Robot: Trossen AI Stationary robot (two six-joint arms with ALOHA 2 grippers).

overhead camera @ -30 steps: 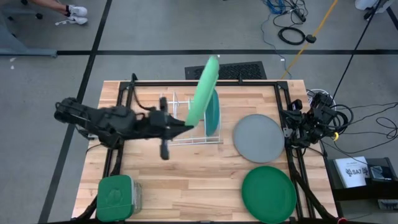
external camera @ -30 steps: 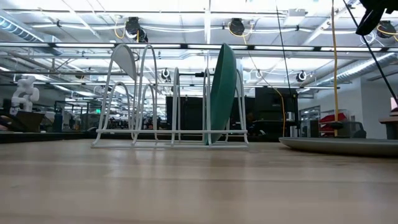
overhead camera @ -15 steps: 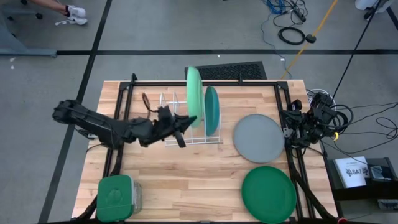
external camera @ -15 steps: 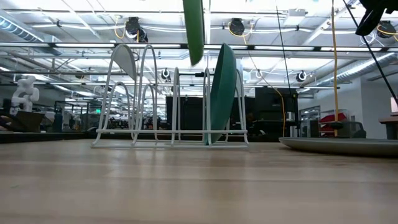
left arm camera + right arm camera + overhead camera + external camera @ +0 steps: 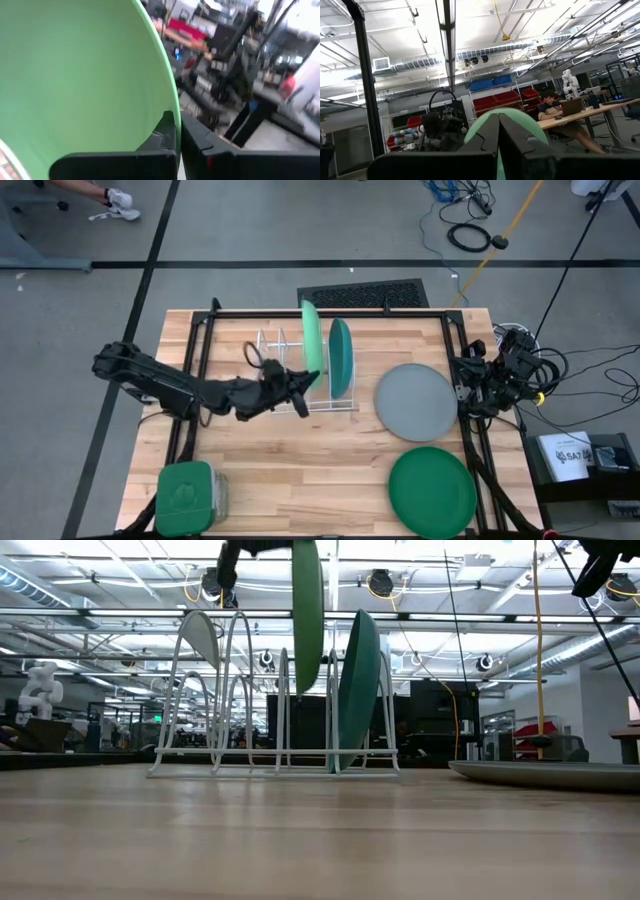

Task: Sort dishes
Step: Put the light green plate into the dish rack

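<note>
Mint green plate (image 5: 312,340) held on edge over the white wire rack (image 5: 285,375).
Nearest lies the dark green plate (image 5: 432,492), then the grey plate (image 5: 416,401); my left gripper (image 5: 308,378) pinches the mint plate's rim beside the racked teal plate (image 5: 341,357); my right gripper (image 5: 498,131), pressed together, waits right.

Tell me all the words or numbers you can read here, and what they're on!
"SA7" (my best reading, it is small): a label on the white box on the floor right of the table.
No writing shows on the light mint plate, teal plate, grey plate, dark green plate, white rack or green container.
</note>
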